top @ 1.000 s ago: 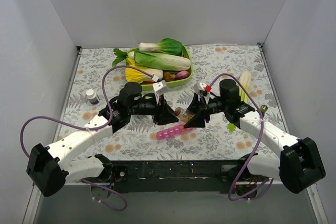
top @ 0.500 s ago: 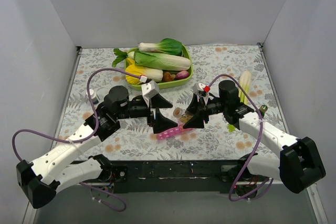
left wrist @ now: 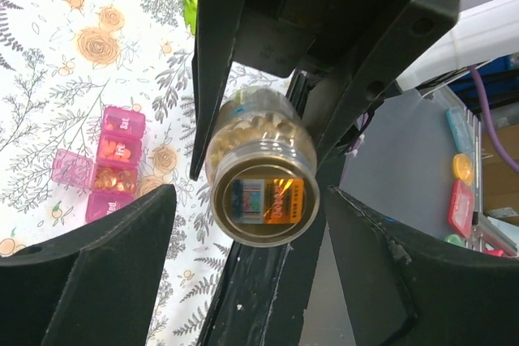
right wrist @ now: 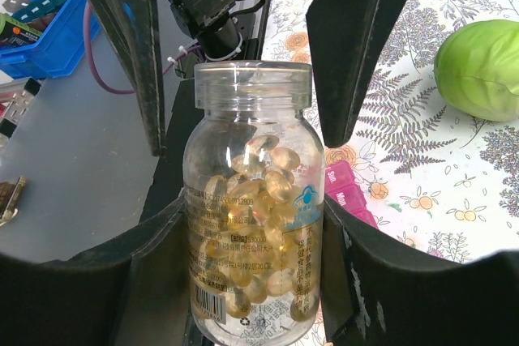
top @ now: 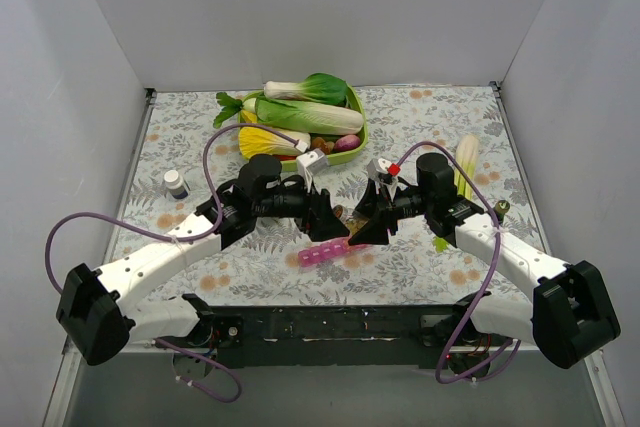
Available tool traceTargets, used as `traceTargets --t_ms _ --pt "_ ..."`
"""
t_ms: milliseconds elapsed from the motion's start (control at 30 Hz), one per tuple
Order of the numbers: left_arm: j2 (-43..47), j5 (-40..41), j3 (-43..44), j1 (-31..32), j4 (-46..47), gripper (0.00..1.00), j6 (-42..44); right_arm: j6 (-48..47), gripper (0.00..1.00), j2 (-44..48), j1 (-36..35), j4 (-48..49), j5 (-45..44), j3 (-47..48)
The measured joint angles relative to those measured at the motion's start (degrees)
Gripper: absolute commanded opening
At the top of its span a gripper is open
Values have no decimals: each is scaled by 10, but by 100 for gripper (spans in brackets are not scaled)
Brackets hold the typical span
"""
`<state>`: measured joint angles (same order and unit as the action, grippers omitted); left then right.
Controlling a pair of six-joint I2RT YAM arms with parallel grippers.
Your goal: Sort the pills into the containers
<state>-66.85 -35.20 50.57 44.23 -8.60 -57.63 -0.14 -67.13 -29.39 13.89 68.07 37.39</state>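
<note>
My right gripper (right wrist: 253, 208) is shut on a clear bottle (right wrist: 253, 200) of yellowish capsules, held roughly level above the table. The bottle's (left wrist: 261, 188) round labelled end faces the left wrist camera. My left gripper (left wrist: 250, 200) is open, its fingers (right wrist: 130, 46) standing either side of the bottle's far end without touching it. The pink containers (left wrist: 104, 169) lie on the table below, with orange pills (left wrist: 113, 177) in some compartments. In the top view the left gripper (top: 328, 219) and the right gripper (top: 368, 230) meet just above the containers (top: 325, 252).
A green tray (top: 358, 137) of vegetables sits at the back centre. A small white bottle (top: 176, 183) stands at the left. A corn cob (top: 468, 160) lies at the right, and a green vegetable (right wrist: 478, 70) lies near the right arm.
The left gripper opened from shut, drew back to the left, then came right again to the bottle's end with its jaws somewhat narrower. The right arm and bottle stayed still.
</note>
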Motion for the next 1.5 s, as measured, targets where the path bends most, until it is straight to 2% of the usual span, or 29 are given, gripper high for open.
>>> traceTargets --t_ms 133,233,333,467,500,600,733,867,900,933,967,1000,1100,1367,1500 --pt "3 1 8 0 6 75 -12 0 1 0 0 0 0 0" --pt "10 2 8 0 12 64 -20 0 1 0 0 0 -1 0" --pt "12 3 9 0 15 59 -29 0 1 0 0 0 -2 0" --pt "11 6 9 0 17 33 -37 0 1 0 0 0 2 0" --pt "10 5 9 -2 16 21 -37 2 1 0 0 0 2 0" --pt "5 6 9 -3 17 3 -42 5 1 -1 2 -5 -2 -1" --pt "5 5 9 -4 17 0 -47 3 1 -1 2 -7 -1 -2" --pt "6 9 7 -3 17 0 -58 3 41 -1 2 -9 -2 -2" --pt "8 11 5 -3 18 0 -63 3 61 -1 1 -9 -1 -2" --pt "11 15 2 -3 19 0 -68 3 67 -1 1 -9 -1 -3" --pt "17 20 -4 -2 22 0 -73 3 78 -1 1 -8 -1 -4" --pt "24 27 -10 -2 23 0 -83 0 83 -1 0 -8 -1 -5" --pt "53 47 -25 -1 11 0 -109 -12 91 -1 -2 -8 -5 -7" --pt "127 105 -36 -35 -58 0 -142 -67 95 4 -2 -40 -23 -7" --pt "159 190 -37 -69 -146 0 -148 -107 95 17 3 -70 -57 -7"
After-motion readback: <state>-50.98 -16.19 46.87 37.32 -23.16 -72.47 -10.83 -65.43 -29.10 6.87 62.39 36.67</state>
